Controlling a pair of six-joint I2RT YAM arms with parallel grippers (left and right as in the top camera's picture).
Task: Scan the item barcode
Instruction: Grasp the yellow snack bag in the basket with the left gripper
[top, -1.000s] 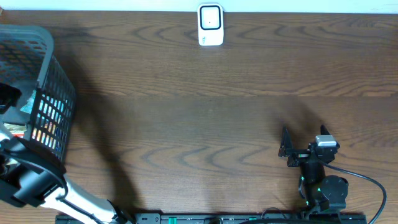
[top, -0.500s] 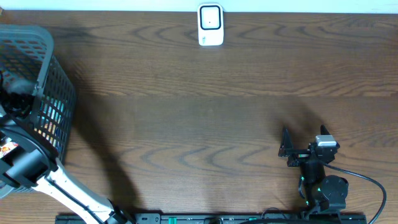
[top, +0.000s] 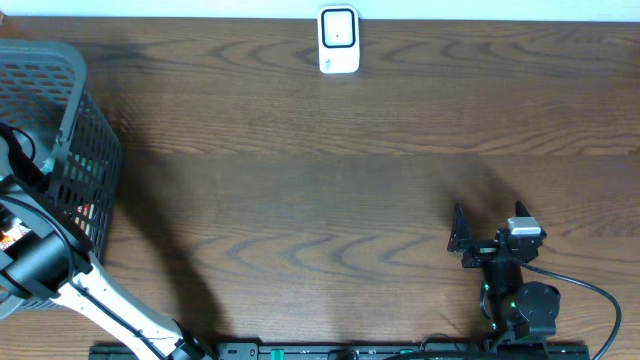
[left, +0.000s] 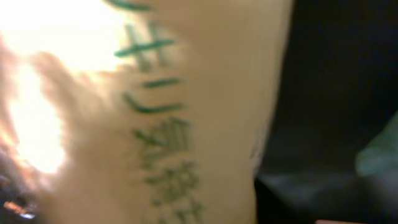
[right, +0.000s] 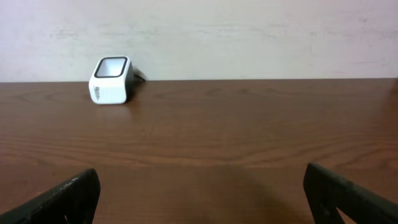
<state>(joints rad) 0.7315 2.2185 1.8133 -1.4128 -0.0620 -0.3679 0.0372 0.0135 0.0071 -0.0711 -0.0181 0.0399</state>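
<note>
The task is at its beginning, in my judgement: no barcode is scanned yet. The scanner (top: 339, 40) stands alone at the far edge of the tabletop (top: 300, 200), and nothing is in front of its window.

The left hand (top: 22, 160) is down inside the basket (top: 85, 150), far to the left of the scanner. Its camera is filled by the item (left: 161, 124), a pale package with green printed characters, very near and blurred. The fingers are not seen there, so I cannot tell if this hand is gripping the package or not.

What is left: to take the item out, carry it to the scanner and turn its barcode toward the window.

The right hand (right: 202, 186) rests with fingers wide apart and empty, near the front edge and right of the scanner. The basket wall stands between the item and the scanner; the tabletop after it is free.
</note>
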